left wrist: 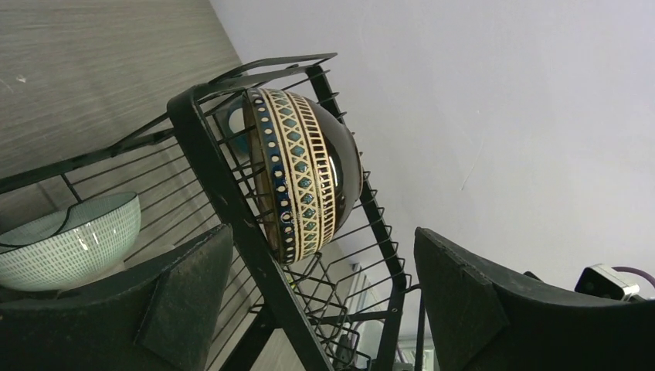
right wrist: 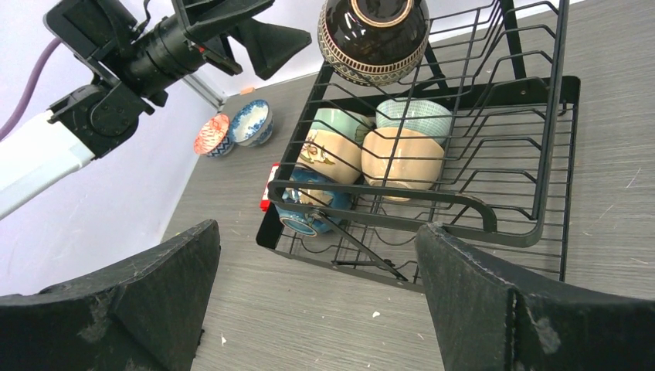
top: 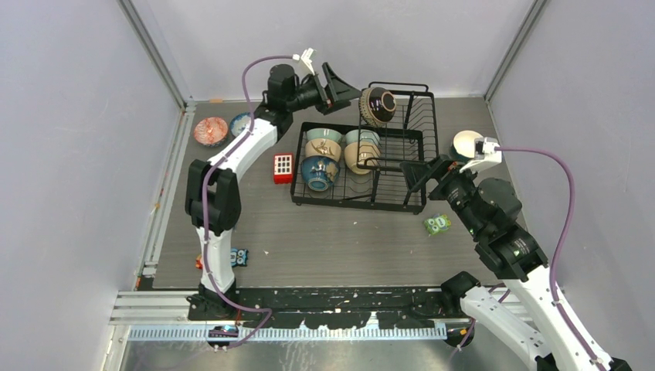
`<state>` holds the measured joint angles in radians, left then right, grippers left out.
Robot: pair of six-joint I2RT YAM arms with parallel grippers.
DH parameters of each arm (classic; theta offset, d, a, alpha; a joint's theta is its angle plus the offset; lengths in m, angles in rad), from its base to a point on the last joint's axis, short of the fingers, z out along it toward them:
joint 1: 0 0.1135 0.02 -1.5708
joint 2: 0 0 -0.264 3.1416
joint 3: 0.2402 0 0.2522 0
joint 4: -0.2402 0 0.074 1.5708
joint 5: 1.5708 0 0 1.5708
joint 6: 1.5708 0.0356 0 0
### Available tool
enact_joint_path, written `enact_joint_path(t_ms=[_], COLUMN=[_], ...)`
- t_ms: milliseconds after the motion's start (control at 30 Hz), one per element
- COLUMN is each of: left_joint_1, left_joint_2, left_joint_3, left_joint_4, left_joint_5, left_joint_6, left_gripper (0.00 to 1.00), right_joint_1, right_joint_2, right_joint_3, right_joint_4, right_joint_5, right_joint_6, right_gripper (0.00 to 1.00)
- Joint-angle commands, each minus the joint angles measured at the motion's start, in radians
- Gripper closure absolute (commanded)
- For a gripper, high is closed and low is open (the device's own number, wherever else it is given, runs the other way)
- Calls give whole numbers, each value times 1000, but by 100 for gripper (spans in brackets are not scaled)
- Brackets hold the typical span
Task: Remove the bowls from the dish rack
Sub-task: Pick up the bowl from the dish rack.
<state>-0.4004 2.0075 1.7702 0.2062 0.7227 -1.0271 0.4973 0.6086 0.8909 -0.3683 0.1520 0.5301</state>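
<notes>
The dish rack (top: 402, 202) sits mid-table with its long side running left to right, a flat tray in front and a taller wire basket rising at its far right. A dark brown bowl (top: 378, 106) with a patterned band stands on edge in the basket, mouth turned left and foot ring turned right and up. The left gripper (top: 347, 94) hangs just to the left of this bowl at the basket's far corner, its jaws apart with nothing between them. Five more bowls crowd the left half of the tray: a pale green bowl (top: 324, 134), a cream bowl (top: 323, 149) and a dark blue bowl (top: 319, 172) in one row, with a green patterned bowl (top: 361, 137) and a tan bowl (top: 360, 156) beside them. The right half of the tray is bare wire. The right gripper (right wrist: 318, 232) hovers over the rack's near right corner, its jaws spread wide and holding nothing. A red patterned bowl (top: 210, 130) and a blue-and-white bowl (top: 241, 122) rest side by side on the table (top: 340, 247) at its far left. A white bowl (top: 465, 143) sits just off the rack's right end. A red block (top: 283, 168) lies just beside the rack's left edge and a green block (top: 437, 224) near the right arm. The back wall stands close behind the basket; bare tabletop lies along the rack's near side.
</notes>
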Motion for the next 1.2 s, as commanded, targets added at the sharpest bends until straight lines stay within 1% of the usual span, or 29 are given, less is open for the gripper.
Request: enact_joint_path(t_ms=[0,167,533,700,933,1167], left_joint_1=[-11,-30,-52,-57,-59,-67], left_joint_2=[11,15,54,61,61,51], left_joint_3=[68,80,142,140,117,113], left_joint_4=[-10,-61,-106,-98,-31,-9], left_joint_5=[42,29,20,21,36,42], left_joint_6=[6,27,36,33,-24,-33], left_gripper=[12,13,15,17,18,21], right_joint_1=[2,3,2,2,2,2], right_joint_2=[-11,-29,-47,-47,-47,-40], right_joint_3=[28,37,49,52,51,47], right_joint_4=[11,-10,-29,-34,-38,-36], right_joint_5=[9,33,42,47,55,59], right_joint_6=[16,12,4,-2,-2,1], right_gripper=[0,0,0,0,0,0])
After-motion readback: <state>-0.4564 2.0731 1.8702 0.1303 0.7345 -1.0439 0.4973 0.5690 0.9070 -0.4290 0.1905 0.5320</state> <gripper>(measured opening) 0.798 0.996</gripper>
